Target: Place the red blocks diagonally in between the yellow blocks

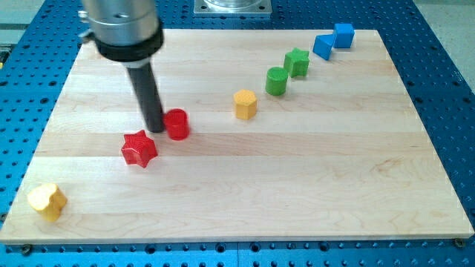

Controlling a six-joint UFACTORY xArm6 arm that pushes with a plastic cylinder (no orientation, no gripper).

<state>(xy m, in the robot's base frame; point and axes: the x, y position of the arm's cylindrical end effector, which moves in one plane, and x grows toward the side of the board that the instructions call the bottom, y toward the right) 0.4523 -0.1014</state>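
Glossy red cylinder touching my tip, red star beside

My arm comes down from the counter's top-left corner, its straight dark rod standing nearly upright, and my tip rests on the counter's left half.

A pale wooden board lies on a blue perforated table, with perhaps a metal plate at the view's top.
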